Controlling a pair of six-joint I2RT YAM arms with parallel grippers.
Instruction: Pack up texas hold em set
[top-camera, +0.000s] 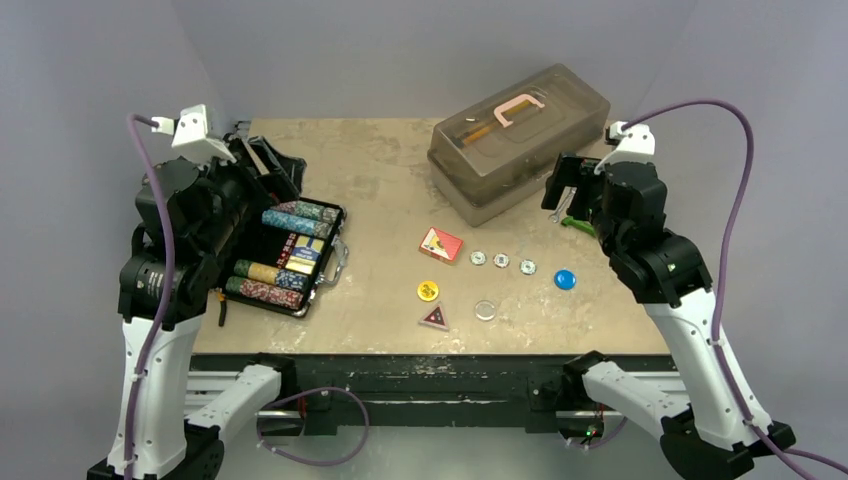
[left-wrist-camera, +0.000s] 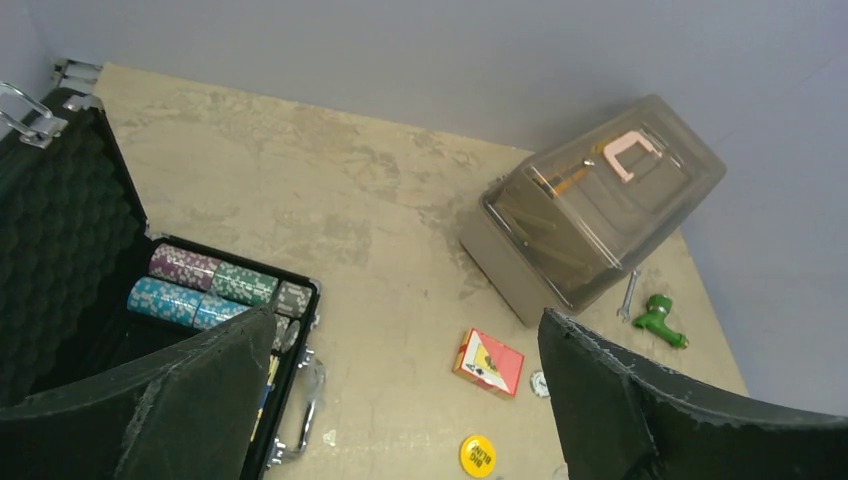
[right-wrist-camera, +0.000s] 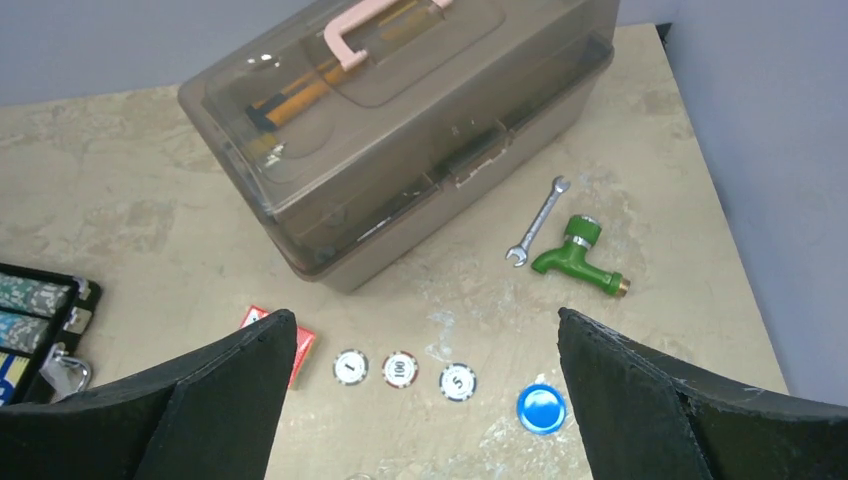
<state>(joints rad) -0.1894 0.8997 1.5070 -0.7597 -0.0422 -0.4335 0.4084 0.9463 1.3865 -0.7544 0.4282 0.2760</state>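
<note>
The black briefcase (top-camera: 322, 283) lies open at the table's left, with rows of coloured chips (left-wrist-camera: 200, 280) inside and its foam lid (left-wrist-camera: 60, 230) raised. Loose on the table are a red card box (top-camera: 440, 244), three chips (right-wrist-camera: 400, 368), a blue disc (right-wrist-camera: 541, 409), a yellow disc (top-camera: 428, 290), a clear disc (top-camera: 485, 309) and a triangular token (top-camera: 434, 318). My left gripper (left-wrist-camera: 405, 315) hangs open above the case, holding nothing. High over the wrench and the green tool my right gripper (right-wrist-camera: 425, 315) stands open and empty.
A large translucent grey tub (top-camera: 520, 140) with a pink handle on its lid stands at the back right. A wrench (right-wrist-camera: 537, 220) and a green-handled tool (right-wrist-camera: 578, 258) lie just in front of it, near the right edge.
</note>
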